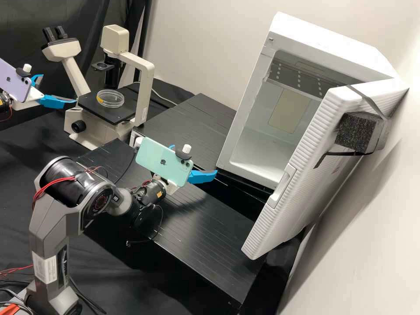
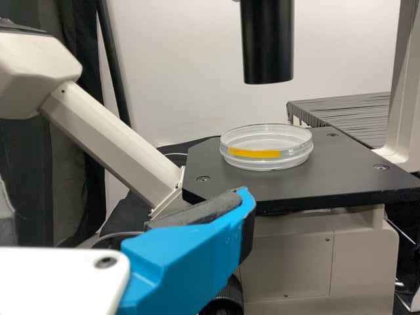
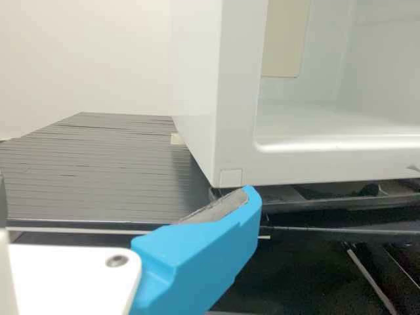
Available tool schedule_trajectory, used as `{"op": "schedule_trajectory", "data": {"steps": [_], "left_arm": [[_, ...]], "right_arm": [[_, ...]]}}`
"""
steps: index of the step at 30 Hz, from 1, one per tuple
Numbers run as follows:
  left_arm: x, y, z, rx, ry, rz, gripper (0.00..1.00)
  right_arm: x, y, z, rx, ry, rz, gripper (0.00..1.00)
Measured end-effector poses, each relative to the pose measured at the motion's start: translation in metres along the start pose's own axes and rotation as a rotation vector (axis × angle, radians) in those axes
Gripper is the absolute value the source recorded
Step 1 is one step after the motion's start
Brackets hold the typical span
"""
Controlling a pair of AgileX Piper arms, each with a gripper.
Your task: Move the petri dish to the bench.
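The clear round petri dish [image 1: 110, 99], marked with a yellow strip, lies flat on the microscope's black stage [image 1: 119, 114]. In the high view my left gripper [image 1: 60, 88] is beside the stage, its fingers spread and apart from the dish. The left wrist view has the dish [image 2: 266, 147] on the stage, beyond one blue finger of my left gripper [image 2: 125, 207]. My right gripper [image 1: 196, 160] is over the black bench [image 1: 205, 218], fingers apart; the phone partly hides them. In the right wrist view, my right gripper [image 3: 125, 197] faces the white cabinet's lower corner.
A white cabinet [image 1: 286, 41] has its door [image 1: 302, 170] swung open on the right. The microscope's pale arm [image 1: 144, 87] rises beside the stage, and its eyepiece tube [image 1: 75, 72] slants up near my left gripper. A dark gap runs between the two bench surfaces.
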Motion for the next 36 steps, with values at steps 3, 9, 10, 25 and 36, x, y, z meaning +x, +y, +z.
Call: {"op": "schedule_trajectory", "data": {"steps": [3,9,10,25,36], "left_arm": [[0.0,0.0,0.0,0.0,0.0,0.0,1.0],[0.0,0.0,0.0,0.0,0.0,0.0,1.0],[0.0,0.0,0.0,0.0,0.0,0.0,1.0],[0.0,0.0,0.0,0.0,0.0,0.0,1.0],[0.0,0.0,0.0,0.0,0.0,0.0,1.0]], "right_arm": [[0.0,0.0,0.0,0.0,0.0,0.0,1.0],[0.0,0.0,0.0,0.0,0.001,0.001,1.0],[-0.004,0.0,0.0,0.0,0.003,0.003,1.0],[-0.101,-0.011,-0.092,-0.014,0.458,0.008,1.0],[-0.12,-0.027,-0.159,-0.078,0.575,0.019,1.0]]}}
